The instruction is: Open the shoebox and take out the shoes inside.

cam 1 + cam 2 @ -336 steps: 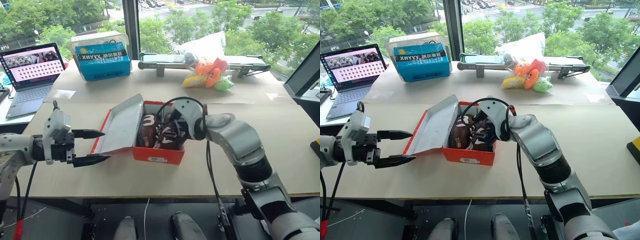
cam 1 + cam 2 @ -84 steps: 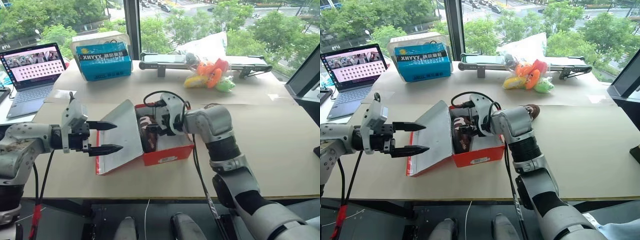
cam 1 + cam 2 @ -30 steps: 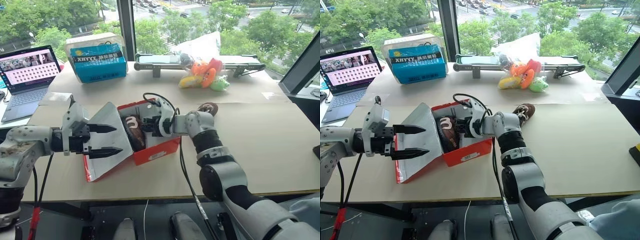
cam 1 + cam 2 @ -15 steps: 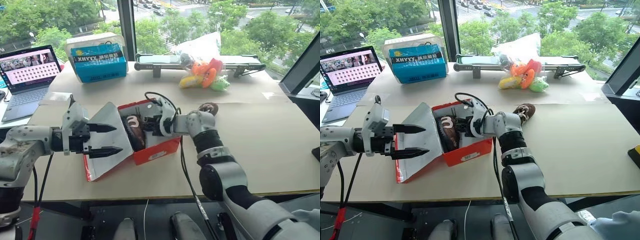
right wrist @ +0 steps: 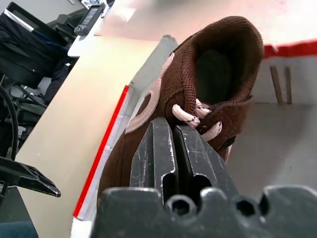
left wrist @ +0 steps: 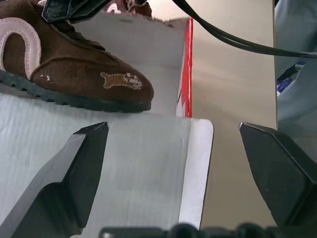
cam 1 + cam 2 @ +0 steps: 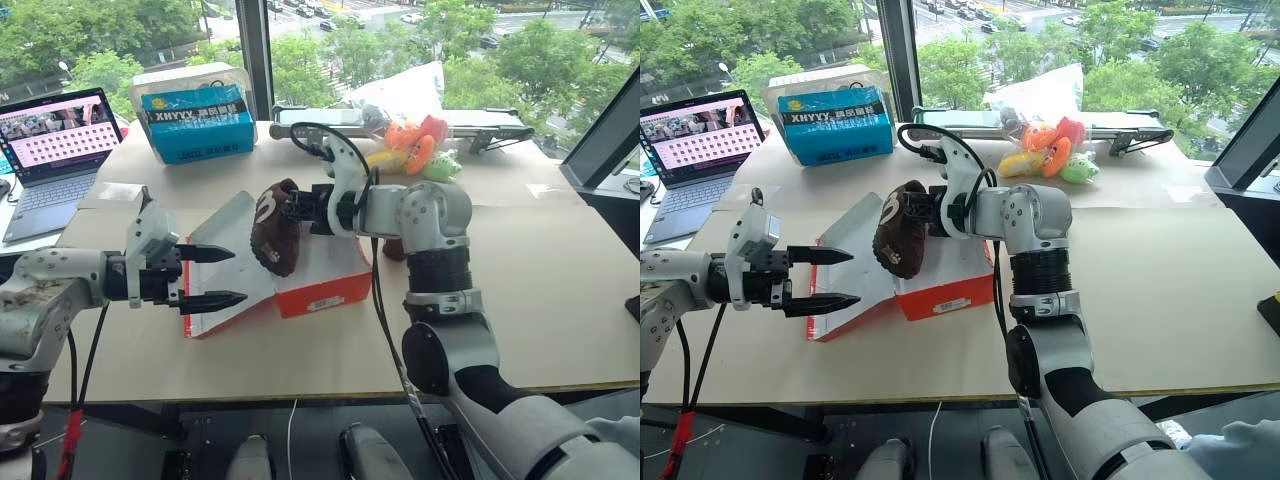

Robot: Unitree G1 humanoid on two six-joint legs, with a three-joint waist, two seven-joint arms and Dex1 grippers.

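Above the open shoebox (image 7: 320,285), the right gripper (image 7: 297,207) clamps a shoe (image 7: 275,228).

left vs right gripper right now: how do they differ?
The left gripper is open with nothing between its fingers; the right gripper is shut on the brown shoe.
The left gripper sits low beside the opened lid of the red shoebox; the right gripper holds the shoe up above the box.
Shared: both have two black fingers, and both point roughly level.

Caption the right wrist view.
Right gripper shut on a brown shoe, lifted above the open red shoebox.
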